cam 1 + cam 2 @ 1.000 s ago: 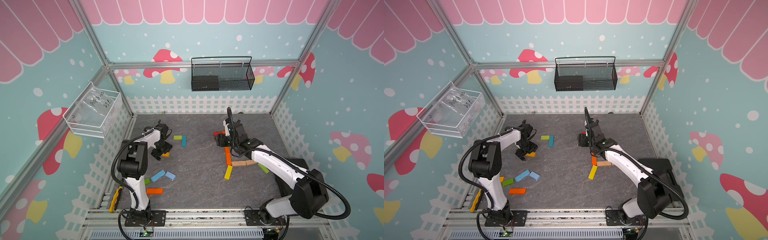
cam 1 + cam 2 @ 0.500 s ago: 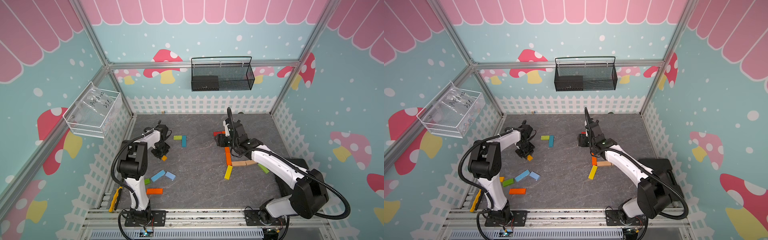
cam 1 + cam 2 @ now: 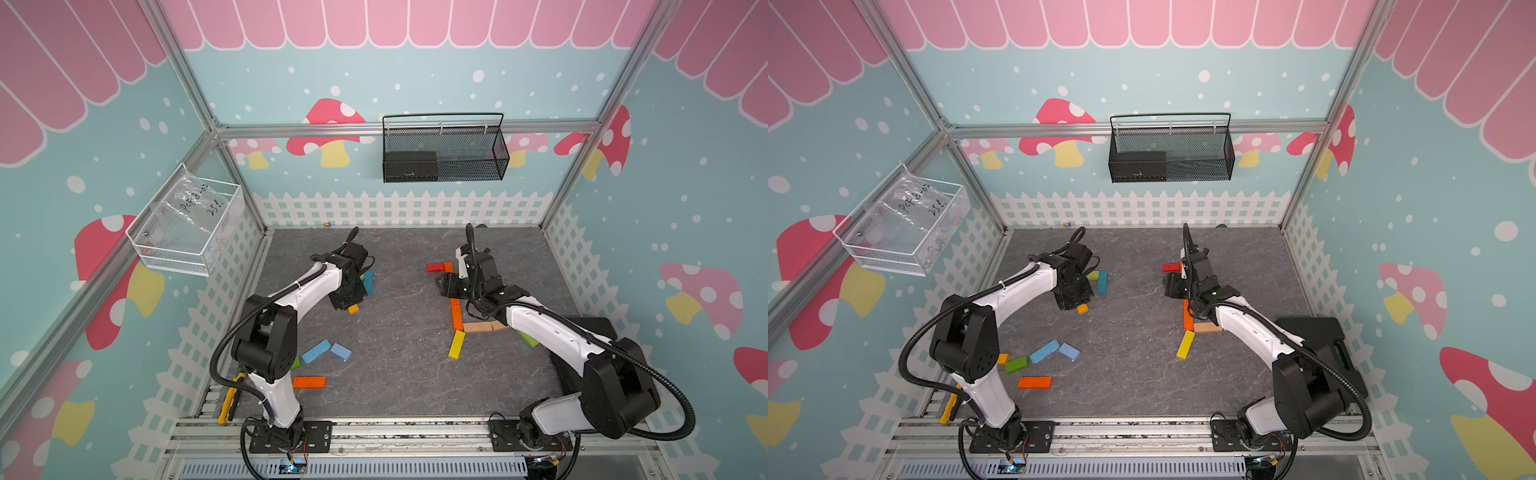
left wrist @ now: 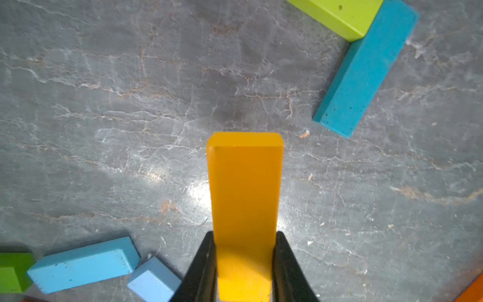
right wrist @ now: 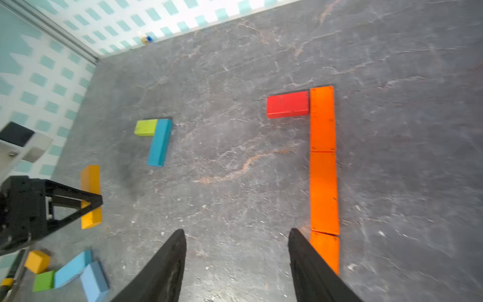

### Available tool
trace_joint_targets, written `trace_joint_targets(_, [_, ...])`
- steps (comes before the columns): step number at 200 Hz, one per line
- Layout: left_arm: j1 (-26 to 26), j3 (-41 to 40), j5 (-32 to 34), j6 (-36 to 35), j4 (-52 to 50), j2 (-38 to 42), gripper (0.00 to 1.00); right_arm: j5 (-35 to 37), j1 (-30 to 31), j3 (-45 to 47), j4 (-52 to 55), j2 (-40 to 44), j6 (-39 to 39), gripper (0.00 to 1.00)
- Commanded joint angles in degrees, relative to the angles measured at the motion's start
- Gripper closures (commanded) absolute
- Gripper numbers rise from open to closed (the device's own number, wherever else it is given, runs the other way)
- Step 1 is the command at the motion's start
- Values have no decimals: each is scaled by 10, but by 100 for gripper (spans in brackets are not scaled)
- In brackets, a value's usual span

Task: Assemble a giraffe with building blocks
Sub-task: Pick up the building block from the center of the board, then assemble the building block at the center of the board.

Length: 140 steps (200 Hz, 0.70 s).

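Since a second ago the left gripper [image 4: 245, 235] has gone from open to clamped on the flat amber-yellow wooden block [image 4: 244, 183], and it has carried the block a little toward the middle of the grey stone-patterned worktop [image 3: 399, 386]. Whether the block is clear of the surface I cannot tell. The right gripper [image 5: 237, 231] hangs with jaws apart and empty, just beside a column of three orange wooden bars [image 5: 323, 162].

That column reads as the neck. A red wooden block [image 5: 287, 104] touches its far end sideways as a head, tan wooden blocks [image 3: 484, 327] run off its near end as a body, and a yellow wooden bar [image 3: 456, 345] slants away as one leg. A green block [image 3: 528, 338] shows half hidden under the right arm. I judge the figure roughly half built, with further legs and perhaps a tail left to add. Unused are a teal bar [image 4: 366, 70] touching a lime block [image 4: 337, 13], two light-blue blocks [image 3: 316, 351] and a flat orange bar [image 3: 308, 382].
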<state>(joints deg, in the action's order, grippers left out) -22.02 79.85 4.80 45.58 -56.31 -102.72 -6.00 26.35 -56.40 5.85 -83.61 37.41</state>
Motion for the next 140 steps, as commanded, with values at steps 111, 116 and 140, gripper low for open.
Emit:
trace_joint_targets(111, [-95, 14, 30, -125, -30, -18, 82, -10, -1, -44, 9, 5, -14, 35])
trace_joint_targets(116, [-95, 13, 30, -130, -27, -26, 82, -9, 0, -43, 9, 7, -14, 35])
trace_joint_targets(140, [-95, 18, 29, -154, -14, -69, 82, -7, 0, -41, 10, 8, -12, 35])
